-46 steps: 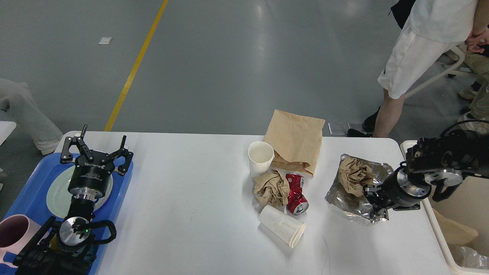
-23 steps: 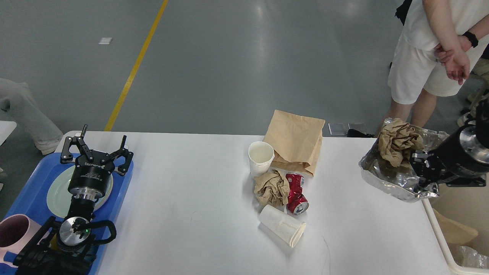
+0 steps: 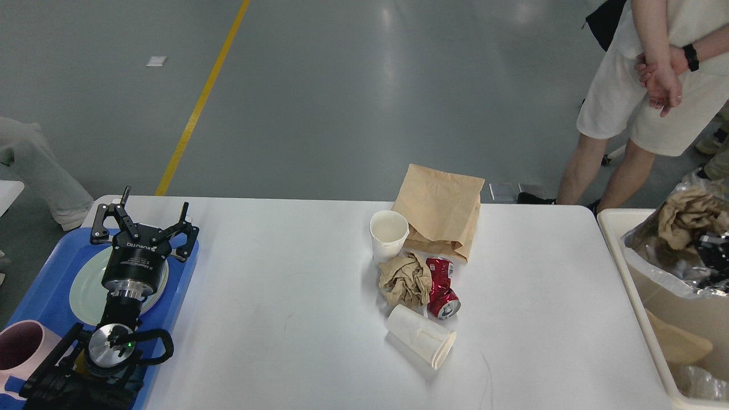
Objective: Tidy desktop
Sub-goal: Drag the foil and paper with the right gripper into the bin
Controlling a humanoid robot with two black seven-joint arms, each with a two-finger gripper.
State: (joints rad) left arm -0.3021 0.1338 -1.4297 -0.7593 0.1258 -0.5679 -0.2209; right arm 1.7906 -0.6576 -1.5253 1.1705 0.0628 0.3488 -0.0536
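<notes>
The white desktop [image 3: 285, 296] holds a flat brown paper bag [image 3: 441, 208], an upright white paper cup [image 3: 389, 233], a crumpled brown paper ball [image 3: 405, 279], a crushed red can [image 3: 441, 287] and a white cup lying on its side [image 3: 421, 336]. My left gripper [image 3: 145, 219] is open and empty above the blue tray at the left. My right gripper [image 3: 715, 253] is at the right edge, mostly cut off. It is shut on a silver foil wrapper [image 3: 655, 250] with crumpled brown paper [image 3: 695, 210] in it, held over the cream bin [image 3: 618, 215].
The blue tray [image 3: 34, 296] at the left carries a pale green plate [image 3: 85, 290] and a pink mug [image 3: 20, 347]. The bin holds some paper and plastic scraps. A person [image 3: 643, 102] stands behind the table's far right corner.
My right gripper lifted the foil wrapper with its paper off the desktop and carried it right, from the table's right side to over the bin. The left arm has not moved.
</notes>
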